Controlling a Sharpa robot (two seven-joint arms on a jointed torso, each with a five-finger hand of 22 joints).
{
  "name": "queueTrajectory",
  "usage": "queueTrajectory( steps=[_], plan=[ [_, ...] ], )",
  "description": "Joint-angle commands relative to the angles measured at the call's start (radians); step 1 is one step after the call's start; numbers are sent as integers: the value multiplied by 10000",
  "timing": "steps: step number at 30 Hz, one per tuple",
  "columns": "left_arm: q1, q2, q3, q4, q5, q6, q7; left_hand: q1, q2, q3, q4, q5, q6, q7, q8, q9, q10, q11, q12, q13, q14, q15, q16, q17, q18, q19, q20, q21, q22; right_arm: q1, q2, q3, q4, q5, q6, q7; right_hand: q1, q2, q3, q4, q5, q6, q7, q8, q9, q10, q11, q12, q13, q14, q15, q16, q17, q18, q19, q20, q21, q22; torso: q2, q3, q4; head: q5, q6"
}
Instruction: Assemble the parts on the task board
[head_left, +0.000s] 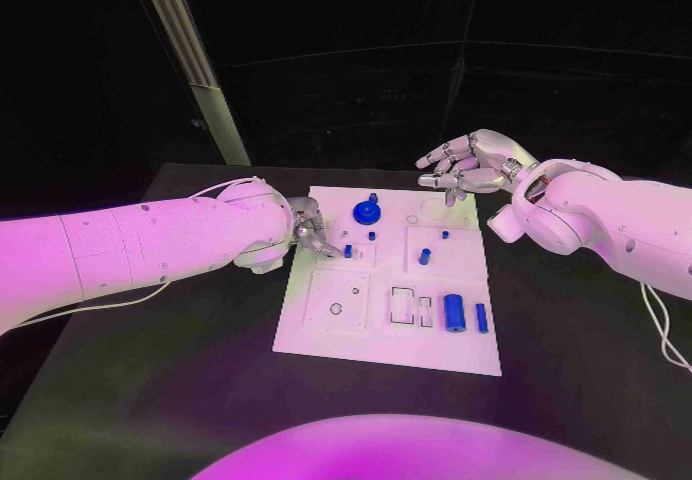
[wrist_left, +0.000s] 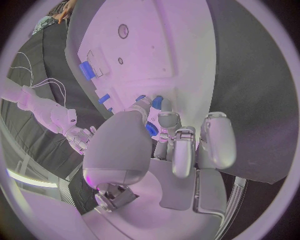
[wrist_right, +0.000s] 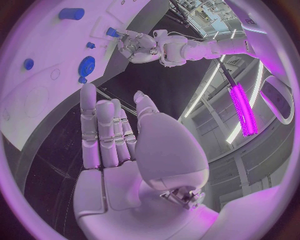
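The robot's left hand (head_left: 307, 232) works at the far-left part of the white task board (head_left: 378, 345), which lies flat on the black tabletop (head_left: 173, 400); seen from the head, its fingers bunch together over a small recess, but whether they grip anything is lost there. The left wrist view shows the fingertips (wrist_left: 164, 120) curled above the board, with small blue parts near them. Just beyond that hand stands a round blue disc (head_left: 368, 212) with a raised hub, and a short blue peg (head_left: 424, 256) sits upright in a square plate further across. Farther from the left hand, toward the board's near corner, a smooth blue cylinder (head_left: 453, 312) lies on its side beside a slimmer blue bar (head_left: 480, 318), next to rectangular cut-outs. The right hand (head_left: 469, 162) hangs above the board's far edge, holding nothing, fingers loosely spread and half-curled; its own wrist view shows the silver fingers (wrist_right: 106, 135) straight, side by side, the disc beyond them.
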Motion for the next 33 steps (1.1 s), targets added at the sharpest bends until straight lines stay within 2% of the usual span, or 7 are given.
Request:
queueTrajectory(
  steps=[1,7,12,14,17,21,33],
  plan=[
    [9,13,2,-6,100,90,-89,208,20,161,-54,1,-101,-4,84,14,-14,-92,-12,-15,1075,-79,31,2634,68,86,-95,54,524,19,8,6,3,3,63,88,-42,32,5,50,66,-63,-13,58,4,-92,-9,58,-11,-77,10,28,-9,48,-92,-11,-45,13,-3,2,-5,-4,-18],
    [9,14,3,5,201,-13,4,517,218,600,-218,-115,-211,-25,155,6,-30,-118,-60,-65,1075,-99,31,2634,67,86,-117,53,540,19,8,5,1,3,64,87,-42,32,5,50,66,-63,-13,58,4,-92,-9,58,-11,-77,10,28,-9,48,-92,-11,-45,13,1,4,-1,-15,-18],
    [10,-9,4,28,387,-179,187,969,470,1518,-546,-224,-367,-32,237,-5,-41,-140,-125,-113,1075,-124,31,2634,72,81,-148,34,547,19,8,5,-1,3,78,83,-42,32,5,50,66,-63,-13,58,4,-92,-9,58,-11,-77,10,28,-9,48,-92,-11,-45,13,0,0,-2,-16,-17],
    [11,-27,4,53,453,-195,255,1061,438,2077,-737,-227,-440,-8,318,11,-33,-127,-160,-139,1075,-115,31,2634,69,84,-152,40,564,19,7,5,-2,3,86,79,-42,32,5,50,66,-63,-13,58,4,-92,-9,58,-11,-77,10,28,-9,48,-92,-11,-45,13,1,-1,-6,-20,-26],
    [13,-78,5,118,571,-183,342,847,157,3394,-1096,-230,-553,44,572,83,16,-76,-225,-211,1075,-73,31,2634,70,79,-121,22,582,19,8,5,-9,3,99,76,-42,32,5,50,66,-63,-13,58,4,-92,-9,58,-11,-77,10,28,-9,48,-92,-11,-45,13,1,0,-6,-20,-26],
    [20,-152,7,190,671,-166,376,413,-70,4262,-1384,-244,-626,47,804,150,81,-78,-226,-234,1075,-53,31,2634,66,81,-92,20,607,18,11,5,-20,3,104,75,-42,32,5,50,66,-63,-13,58,4,-92,-9,58,-11,-77,10,28,-9,48,-92,-11,-45,13,-3,5,-4,-32,-37],
    [138,-373,11,398,898,-70,355,48,-219,4777,-1670,-248,-667,23,993,194,131,-88,-203,-224,1075,-59,31,2634,66,84,-90,19,630,18,45,4,-57,3,143,54,-36,44,16,63,73,-76,-12,83,6,-99,-9,76,-34,-82,11,39,-16,48,-95,-8,-45,17,-9,10,1,-22,-27]
  ],
)
